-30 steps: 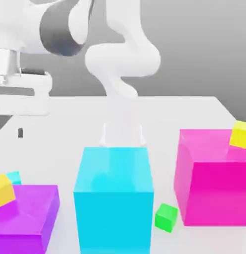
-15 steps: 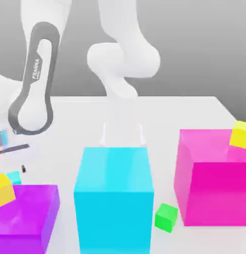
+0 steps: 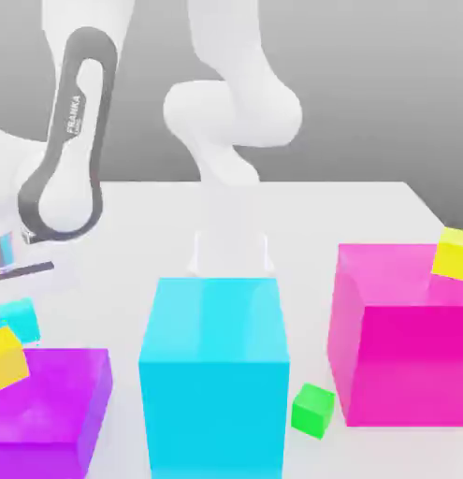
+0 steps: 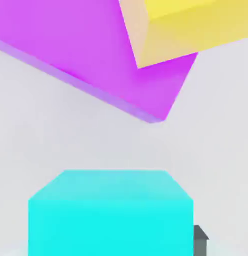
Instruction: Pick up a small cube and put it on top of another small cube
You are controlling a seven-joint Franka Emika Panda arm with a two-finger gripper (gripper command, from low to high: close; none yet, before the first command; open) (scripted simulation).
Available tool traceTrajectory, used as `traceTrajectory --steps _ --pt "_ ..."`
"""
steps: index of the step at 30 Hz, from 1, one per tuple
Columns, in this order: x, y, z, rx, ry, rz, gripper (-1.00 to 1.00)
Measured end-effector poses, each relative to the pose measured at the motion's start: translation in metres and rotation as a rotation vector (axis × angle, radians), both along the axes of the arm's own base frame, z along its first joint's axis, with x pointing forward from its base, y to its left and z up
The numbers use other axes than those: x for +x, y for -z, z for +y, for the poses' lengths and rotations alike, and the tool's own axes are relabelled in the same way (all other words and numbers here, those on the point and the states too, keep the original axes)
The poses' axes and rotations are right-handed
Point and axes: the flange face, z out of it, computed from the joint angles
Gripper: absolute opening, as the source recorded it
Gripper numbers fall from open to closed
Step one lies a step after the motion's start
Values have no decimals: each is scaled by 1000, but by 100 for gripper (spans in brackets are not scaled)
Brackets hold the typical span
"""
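The small cyan cube (image 3: 18, 320) hangs just above the table at the exterior view's left, behind the purple block (image 3: 50, 402). My gripper (image 3: 15, 301) is shut on it from above. In the hand view the cyan cube (image 4: 110, 215) sits between my fingers, and one dark fingertip (image 4: 200, 239) shows at its side. A small yellow cube (image 3: 6, 358) lies tilted on the purple block, close beside the held cube. In the hand view the yellow cube (image 4: 191, 25) rests on the purple block (image 4: 85, 55), beyond the held cube. A small green cube (image 3: 313, 409) lies on the table.
A big cyan block (image 3: 214, 374) stands in the front middle, with the arm's base (image 3: 230, 248) behind it. A large magenta block (image 3: 398, 337) at the exterior view's right carries another small yellow cube (image 3: 453, 253). The green cube lies between those two big blocks.
My gripper came down at the left, shut on the small cyan cube, and the cube has since risen a little off the table.
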Motion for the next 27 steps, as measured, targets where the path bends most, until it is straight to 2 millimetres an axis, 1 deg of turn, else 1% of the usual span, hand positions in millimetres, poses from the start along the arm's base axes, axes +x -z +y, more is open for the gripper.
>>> traceTrajectory --steps 2,5,6,7,9,12,15,17,19,22,25,27 --pt "9 -15 -5 9 95 -22 -100" --pt "34 -39 -3 36 209 -58 -100" --pt "50 -48 7 50 219 -68 -100" --pt "71 -57 23 67 212 -76 -100" --pt "109 -77 60 104 193 -88 -100" --pt "154 -109 118 162 174 -96 -100" --pt "186 -142 184 218 143 -90 -100" --pt "200 -157 238 227 55 -72 -100" --pt "206 -169 290 223 -47 -52 -100" --pt "203 -185 365 206 -199 -26 -100" --pt "187 -199 440 178 -360 -2 -100" --pt "168 -209 491 152 -472 12 -100"
